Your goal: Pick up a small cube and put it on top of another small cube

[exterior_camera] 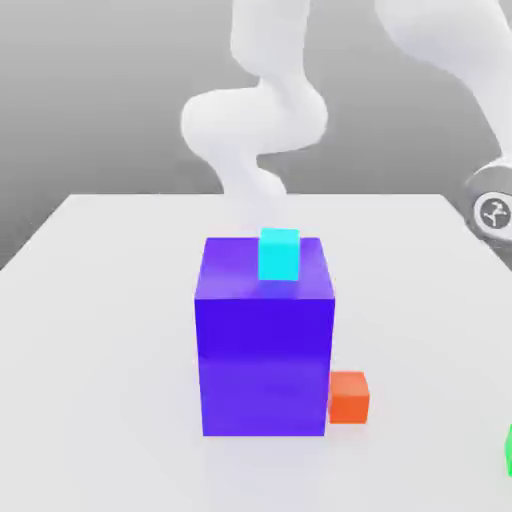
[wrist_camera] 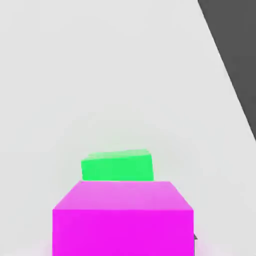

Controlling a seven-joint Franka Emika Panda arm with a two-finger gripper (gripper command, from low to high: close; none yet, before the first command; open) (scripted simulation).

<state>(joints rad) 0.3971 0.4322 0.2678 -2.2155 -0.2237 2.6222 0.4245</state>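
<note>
**Pink cube held, stacking left**

Small pink cube (wrist_camera: 122, 217) fills the hand view's lower centre, gripper clamped on it. Green cube (wrist_camera: 117, 166) sits just beyond, on the white table (wrist_camera: 100, 75). Pick looks done; placing on another cube remains.

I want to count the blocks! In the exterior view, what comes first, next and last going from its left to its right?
Big blue-purple block → small orange cube → a green block at the exterior view's right edge. The small cyan cube overlaps the big block, so it is left out.
</note>
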